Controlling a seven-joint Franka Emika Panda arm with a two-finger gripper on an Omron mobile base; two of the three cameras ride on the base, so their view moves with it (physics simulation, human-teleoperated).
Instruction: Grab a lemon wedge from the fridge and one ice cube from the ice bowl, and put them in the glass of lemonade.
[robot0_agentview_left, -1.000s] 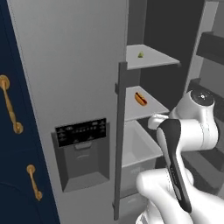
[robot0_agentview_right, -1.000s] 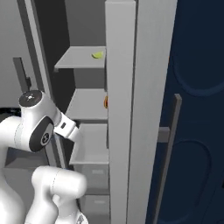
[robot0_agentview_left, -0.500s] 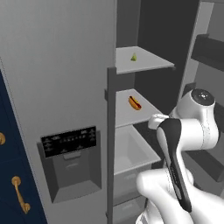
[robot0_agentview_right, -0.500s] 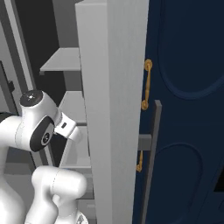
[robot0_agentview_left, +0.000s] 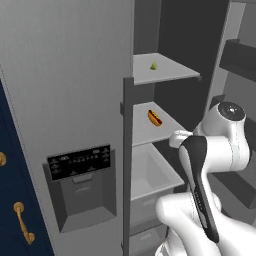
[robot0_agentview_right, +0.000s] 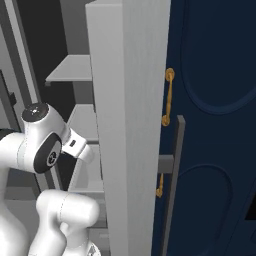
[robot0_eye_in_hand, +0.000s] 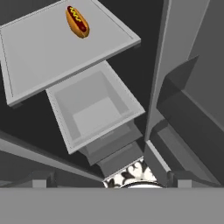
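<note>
— What's in front of us?

— The fridge (robot0_agentview_left: 65, 90), a tall slab of flat matte grey, stands with its right door swung wide; a black dispenser panel (robot0_agentview_left: 79, 162) sits in the closed left door, with a dark bar handle (robot0_agentview_left: 128, 165) running down its edge. Inside are thin, pale, square-cornered shelves.

— And the lemon wedge?

— The lemon wedge (robot0_agentview_left: 153, 65), a tiny yellow-green sliver, lies on the upper shelf (robot0_agentview_left: 170, 75). One shelf below rests a glossy red-and-tan hot dog (robot0_agentview_left: 154, 118), well apart from it. Under that is a boxy, open-topped drawer (robot0_eye_in_hand: 94, 109), smooth and light grey.

— What about the arm?

— The white arm (robot0_agentview_left: 215, 150), rounded and with dark joints, reaches towards the hot dog's shelf. Its gripper is tucked behind the wrist in the base views; its jaws stand spread wide with nothing between them. The hand view looks across the hot dog's shelf and down into the drawer.

— Anything different from a moment ago?

— The whole view has slid: the base has driven right, so the navy cabinet with brass handles (robot0_agentview_right: 169, 97) now shows more in the right view. The wedge and hot dog lie where they were.
</note>
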